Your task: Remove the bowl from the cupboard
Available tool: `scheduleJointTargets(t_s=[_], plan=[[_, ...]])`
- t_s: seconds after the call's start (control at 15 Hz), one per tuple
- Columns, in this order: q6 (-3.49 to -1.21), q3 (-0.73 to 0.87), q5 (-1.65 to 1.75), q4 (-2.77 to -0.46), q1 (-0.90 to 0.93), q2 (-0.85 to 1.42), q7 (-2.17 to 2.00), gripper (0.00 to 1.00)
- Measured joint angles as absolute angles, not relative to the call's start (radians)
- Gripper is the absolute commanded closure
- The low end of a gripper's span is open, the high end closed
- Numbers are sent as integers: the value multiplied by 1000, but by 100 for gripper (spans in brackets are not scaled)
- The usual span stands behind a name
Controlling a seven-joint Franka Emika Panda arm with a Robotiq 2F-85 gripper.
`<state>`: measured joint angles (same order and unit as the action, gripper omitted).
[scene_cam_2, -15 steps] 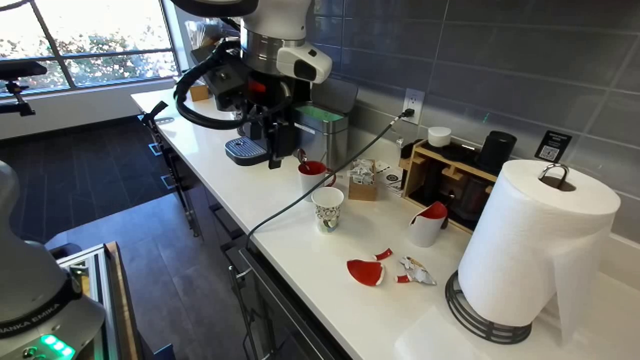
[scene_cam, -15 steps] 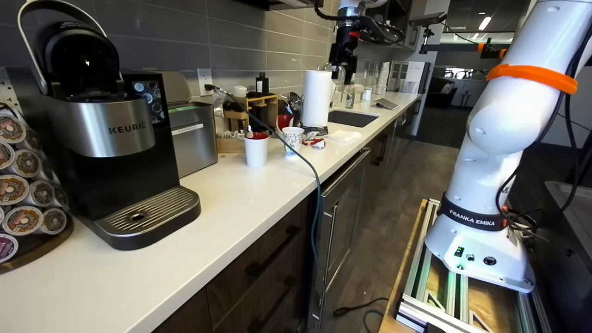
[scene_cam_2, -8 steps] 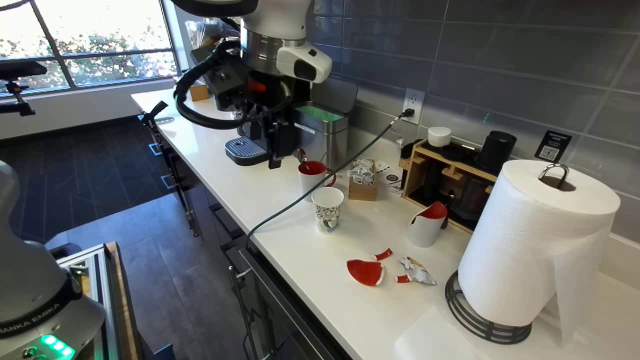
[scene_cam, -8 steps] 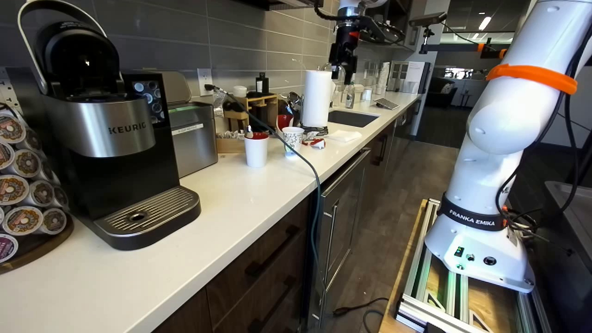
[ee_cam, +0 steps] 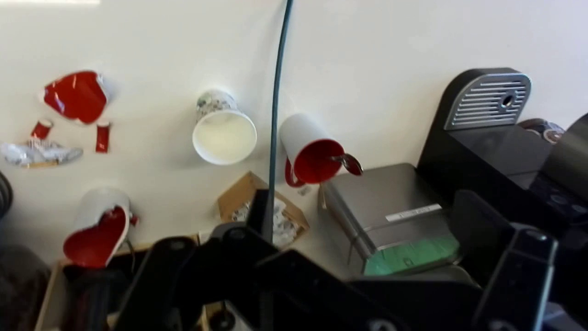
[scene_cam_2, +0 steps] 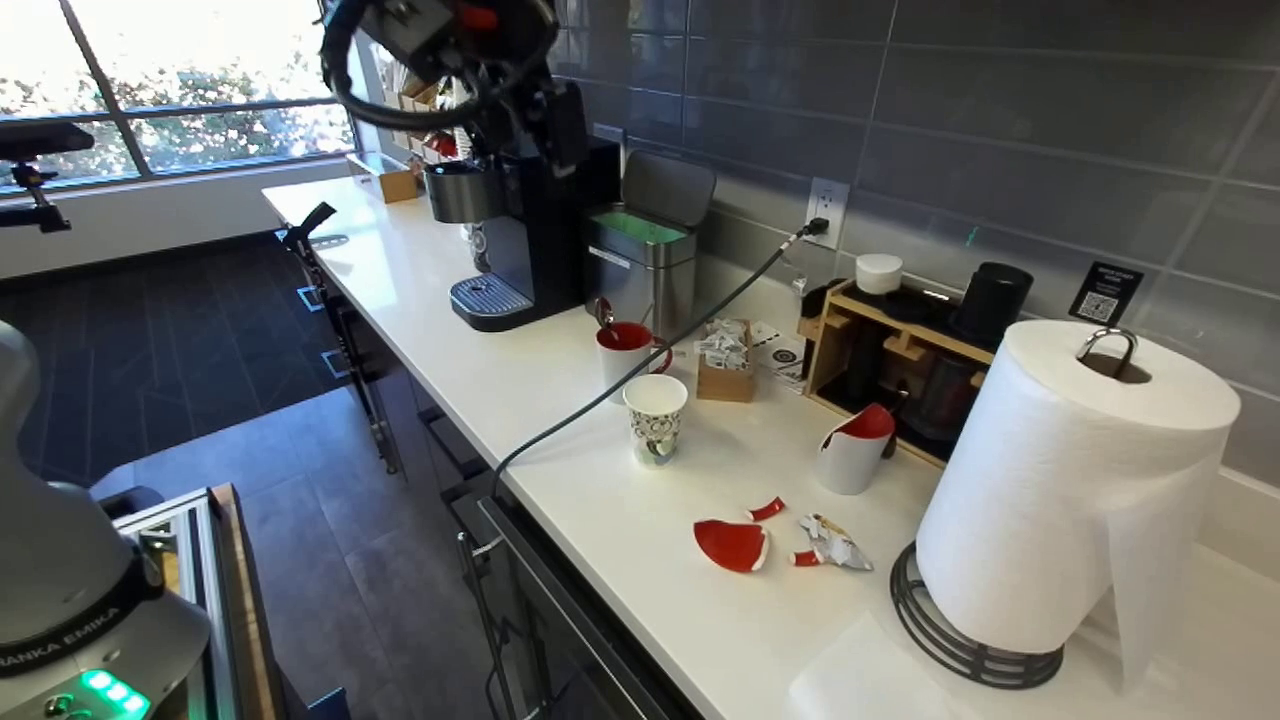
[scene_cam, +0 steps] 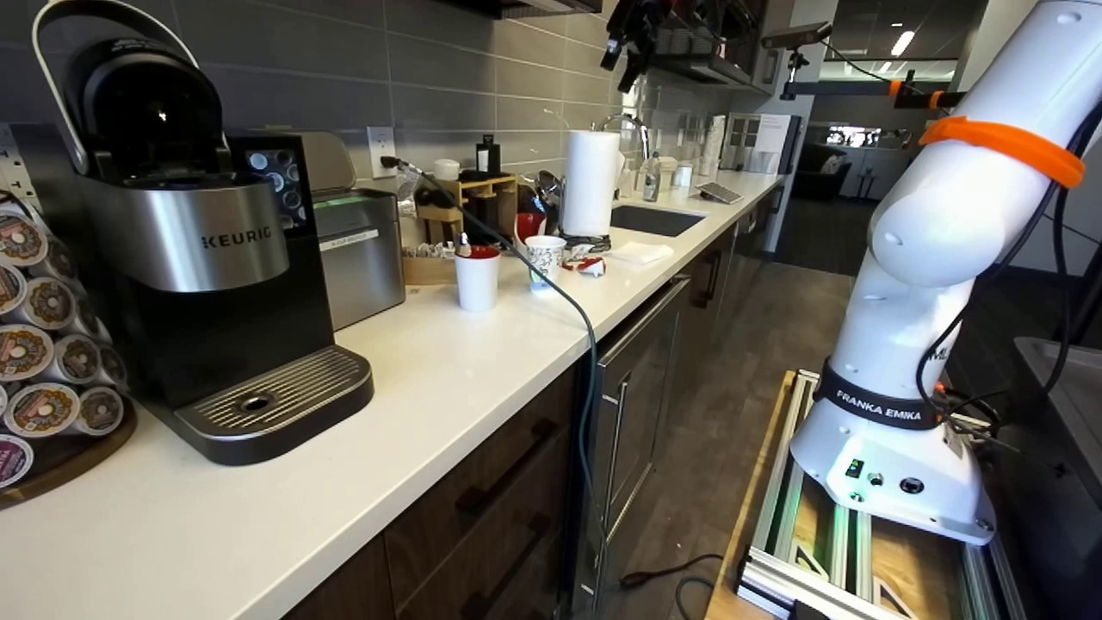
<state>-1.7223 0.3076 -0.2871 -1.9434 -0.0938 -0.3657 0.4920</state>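
The bowl is out of view in all views. Of the cupboard (scene_cam: 551,9), only a lower edge shows at the top of an exterior view. My gripper (scene_cam: 620,72) is high above the counter, tilted, with its fingers apart. In the other angle it also shows near the top of an exterior view (scene_cam_2: 530,145), in front of the coffee maker. In the wrist view the gripper (ee_cam: 367,216) is wide open and empty, with one finger (ee_cam: 259,209) on the left and one on the right. The counter lies below it.
On the counter stand a red-lined mug with a spoon (scene_cam_2: 622,350), a patterned paper cup (scene_cam_2: 657,420), a broken mug (scene_cam_2: 848,462), red shards (scene_cam_2: 732,545), a paper towel roll (scene_cam_2: 1080,480) and a coffee maker (scene_cam: 241,258). A cable (scene_cam_2: 660,345) crosses the counter. A wall shelf (scene_cam: 715,65) hangs further back.
My gripper has risen and tilted since half a second ago, leaving the coffee maker less covered. The arm's upper link has shifted slightly. The counter objects have not moved.
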Motion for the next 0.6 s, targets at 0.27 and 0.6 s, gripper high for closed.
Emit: scheduleJointTargets(t_s=[0.27, 0.6], plan=[[-1720, 309, -310, -1872, -75, -466, 613, 0], [-1750, 291, -345, -1751, 4, -515, 712, 0]])
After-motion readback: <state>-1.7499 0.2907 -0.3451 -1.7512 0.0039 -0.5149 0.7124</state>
